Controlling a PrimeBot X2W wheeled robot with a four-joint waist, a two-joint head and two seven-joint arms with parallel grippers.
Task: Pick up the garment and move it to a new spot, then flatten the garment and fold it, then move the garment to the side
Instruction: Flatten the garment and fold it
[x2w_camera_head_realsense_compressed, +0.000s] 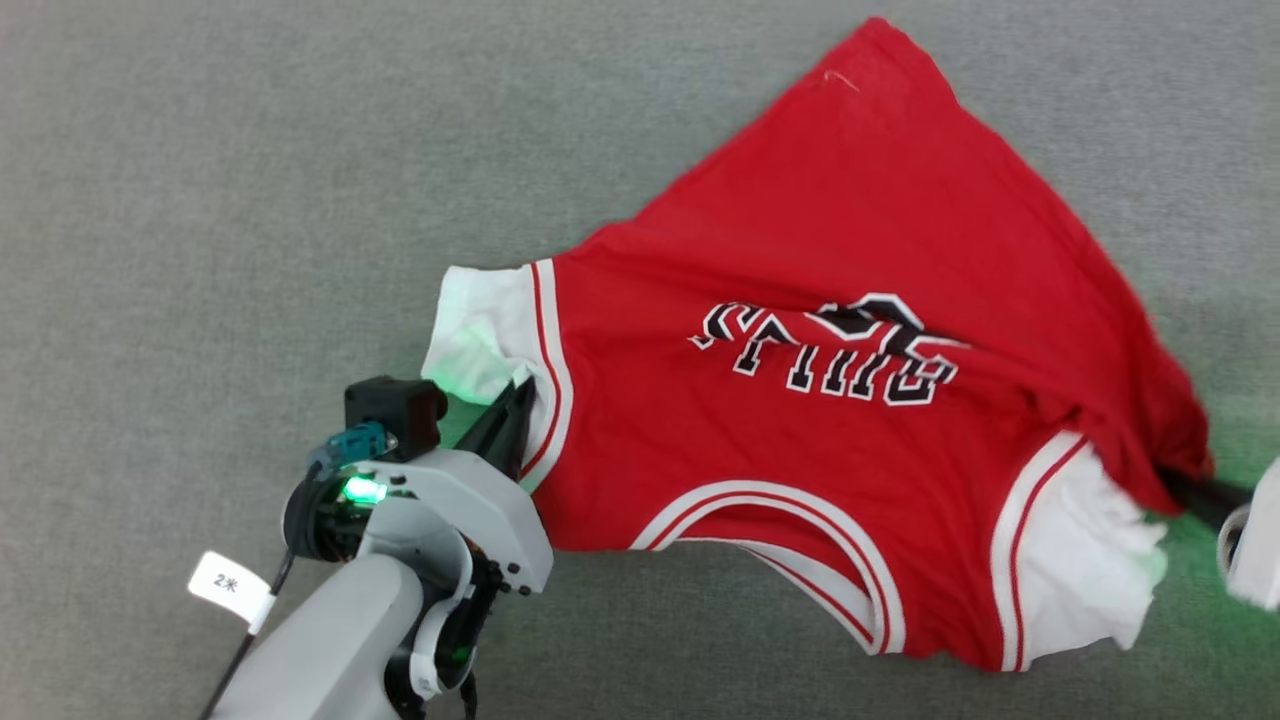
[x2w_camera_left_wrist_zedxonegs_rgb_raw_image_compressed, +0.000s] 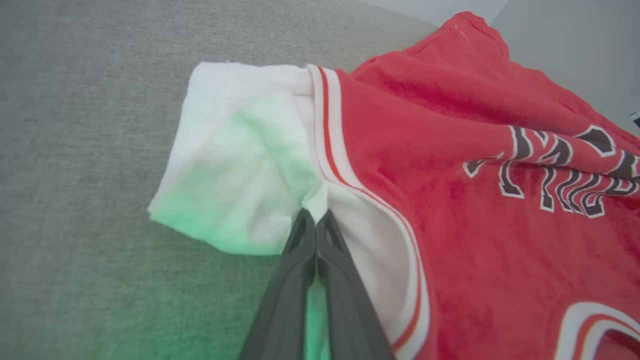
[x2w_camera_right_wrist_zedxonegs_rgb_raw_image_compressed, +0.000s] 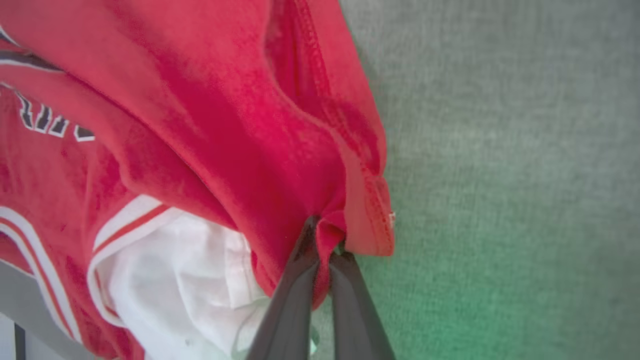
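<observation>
Left forearm (x2w_camera_head_realsense_compressed: 330, 630), pale grey, enters at near left, with a white tag (x2w_camera_head_realsense_compressed: 228, 585) hanging off it and a green light (x2w_camera_head_realsense_compressed: 362, 490) lit on the wrist. Left gripper (x2w_camera_head_realsense_compressed: 520, 392) points far-right. Its dark fingers (x2w_camera_left_wrist_zedxonegs_rgb_raw_image_compressed: 300, 250) are pressed together and pinch the garment (x2w_camera_head_realsense_compressed: 850, 220) where the left sleeve (x2w_camera_head_realsense_compressed: 480, 330) meets the striped armhole trim. In the left wrist view the tips of the left gripper (x2w_camera_left_wrist_zedxonegs_rgb_raw_image_compressed: 316, 217) bite white cloth right at that seam, and green glow falls on the sleeve.

Garment lies spread on the grey surface (x2w_camera_head_realsense_compressed: 200, 200), centre to right, front up. Neck trim (x2w_camera_head_realsense_compressed: 790, 540) is on the near side and the hem corner on the far side. Black-and-white lettering (x2w_camera_head_realsense_compressed: 830, 350) reads upside down from the head view. The body is creased, and the right side of the red cloth is folded over toward the near right.

Right gripper (x2w_camera_head_realsense_compressed: 1185, 488) comes in at the right edge, just beside the right sleeve (x2w_camera_head_realsense_compressed: 1080, 560). Its tips are tucked under red cloth. In the right wrist view the right gripper (x2w_camera_right_wrist_zedxonegs_rgb_raw_image_compressed: 322, 235) has its fingers (x2w_camera_right_wrist_zedxonegs_rgb_raw_image_compressed: 290, 300) clamped on a bunched fold of red fabric next to the stitched hem, with the white sleeve crumpled to one side.

Both arms hold the garment (x2w_camera_right_wrist_zedxonegs_rgb_raw_image_compressed: 200, 125) at opposite ends. Whether the cloth is lifted off the surface at the grips, I cannot tell.
</observation>
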